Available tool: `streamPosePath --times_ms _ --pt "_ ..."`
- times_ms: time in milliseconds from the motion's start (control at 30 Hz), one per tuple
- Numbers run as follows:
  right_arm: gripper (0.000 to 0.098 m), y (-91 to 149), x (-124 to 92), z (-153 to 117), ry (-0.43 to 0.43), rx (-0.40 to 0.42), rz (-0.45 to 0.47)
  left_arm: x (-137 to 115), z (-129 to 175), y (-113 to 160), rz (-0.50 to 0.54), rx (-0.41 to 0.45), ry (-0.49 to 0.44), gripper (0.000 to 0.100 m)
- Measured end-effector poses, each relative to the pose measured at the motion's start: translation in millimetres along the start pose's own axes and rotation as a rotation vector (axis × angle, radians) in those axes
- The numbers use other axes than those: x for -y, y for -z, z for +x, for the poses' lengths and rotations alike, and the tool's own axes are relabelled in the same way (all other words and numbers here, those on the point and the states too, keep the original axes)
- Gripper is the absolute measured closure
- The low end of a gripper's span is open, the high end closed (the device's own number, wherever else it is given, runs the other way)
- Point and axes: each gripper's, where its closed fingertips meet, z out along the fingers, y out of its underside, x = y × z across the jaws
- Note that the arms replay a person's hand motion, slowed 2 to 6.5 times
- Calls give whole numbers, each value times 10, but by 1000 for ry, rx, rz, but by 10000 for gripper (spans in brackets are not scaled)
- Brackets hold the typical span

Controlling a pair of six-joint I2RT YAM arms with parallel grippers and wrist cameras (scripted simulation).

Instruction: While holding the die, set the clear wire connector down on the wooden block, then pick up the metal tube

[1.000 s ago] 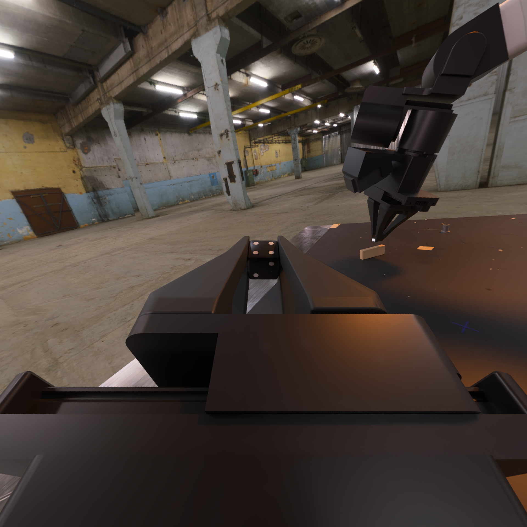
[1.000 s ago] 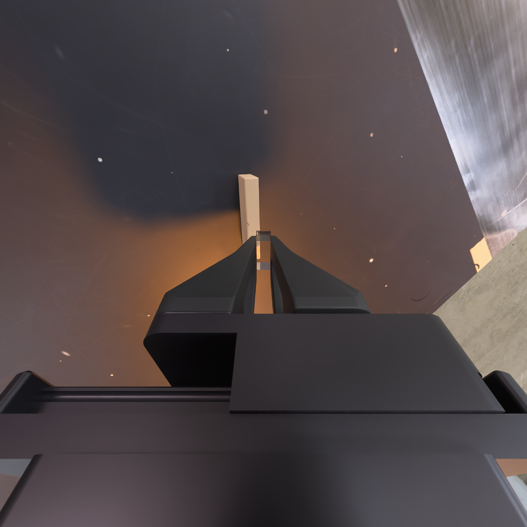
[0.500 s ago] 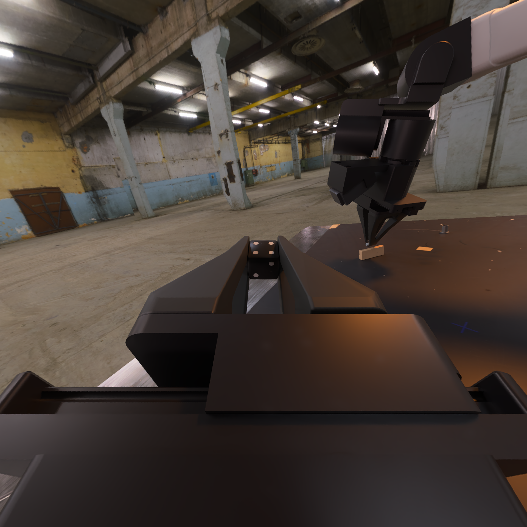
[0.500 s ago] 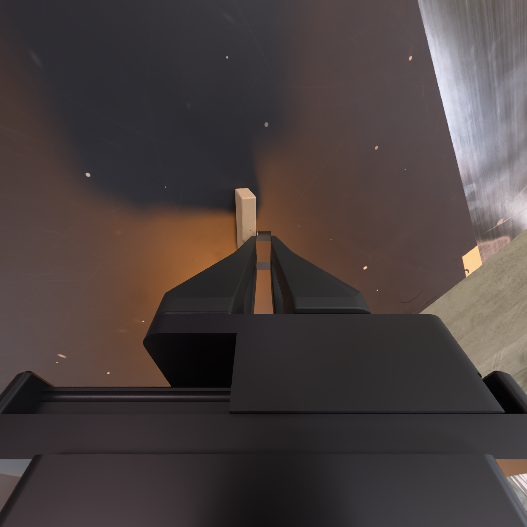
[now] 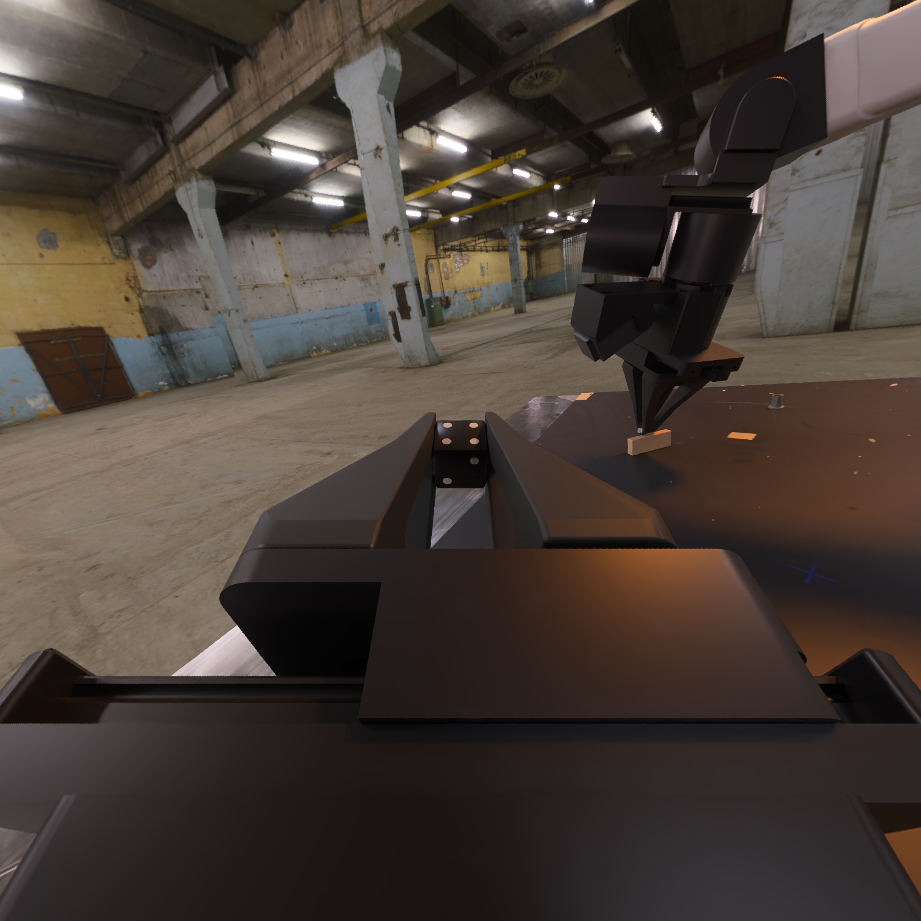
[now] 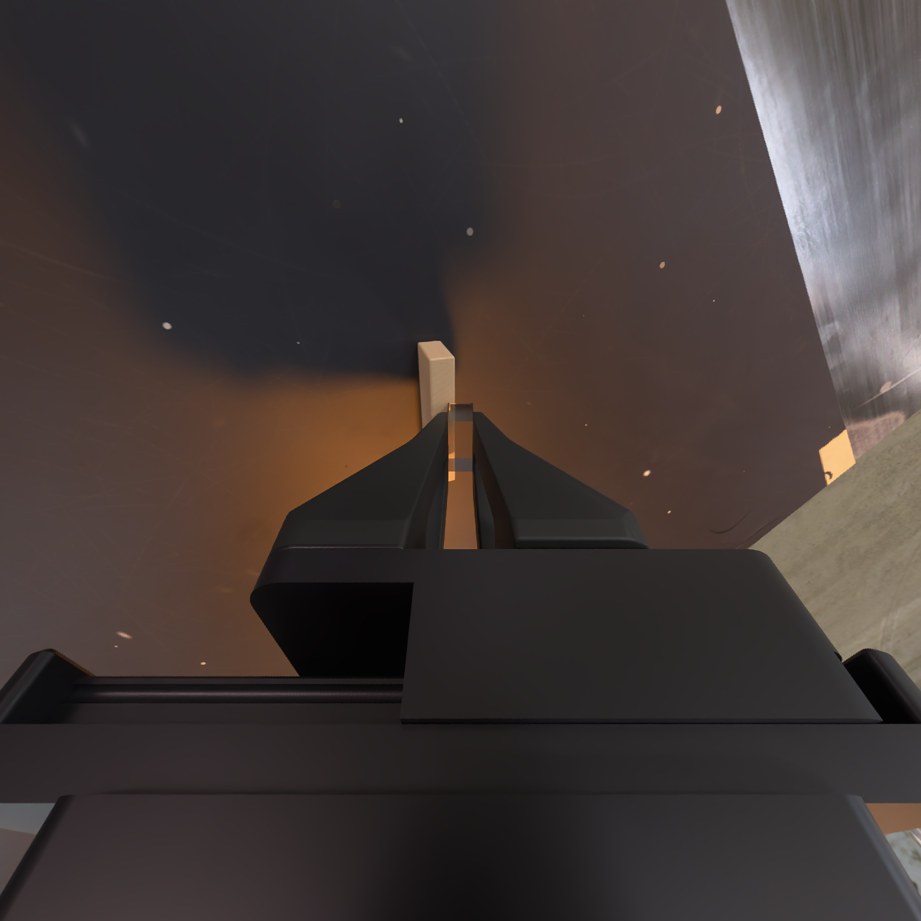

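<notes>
My left gripper (image 5: 459,438) is shut on a black die with white pips (image 5: 459,451), held above the table's left edge. My right gripper (image 6: 460,423) is shut on the clear wire connector (image 6: 460,438) and points down. In the left wrist view its fingertips (image 5: 643,426) stand at the left end of the light wooden block (image 5: 649,441), just above it or touching; I cannot tell which. In the right wrist view the block (image 6: 436,379) lies lengthwise just beyond the fingertips. The small metal tube (image 5: 775,400) stands upright farther back on the table.
The dark tabletop (image 5: 747,498) has a brushed metal border (image 6: 837,199) with floor beyond. A small orange patch (image 5: 741,436) lies right of the block, another (image 6: 833,456) sits at the table corner. A blue cross mark (image 5: 810,573) is on the near table.
My right gripper has come down and moved left toward the block's left end, still holding the connector. My left gripper and the die have not moved.
</notes>
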Motion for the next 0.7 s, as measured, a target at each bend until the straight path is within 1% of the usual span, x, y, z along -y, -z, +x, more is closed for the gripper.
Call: streamPosePath --times_ms 67,167,233,333,500,600,700 --pt "889 22 9 -23 -13 4 23 2 -1 -1 0 0 1 842" --pt "768 78 7 -46 -41 9 61 2 -1 -1 1 0 2 842" --pt "710 126 -24 -39 -63 5 76 2 -1 -1 1 0 2 842" --pt "692 203 -126 -4 -90 -13 77 2 -1 -1 1 0 3 842" --pt "675 341 -433 78 -144 -56 35 2 -1 -1 1 0 5 842" --pt "665 422 -659 126 -213 -63 2 3 -2 -2 1 0 5 842" --pt "655 485 -906 149 -301 -45 -41 4 -2 -2 1 0 5 842"
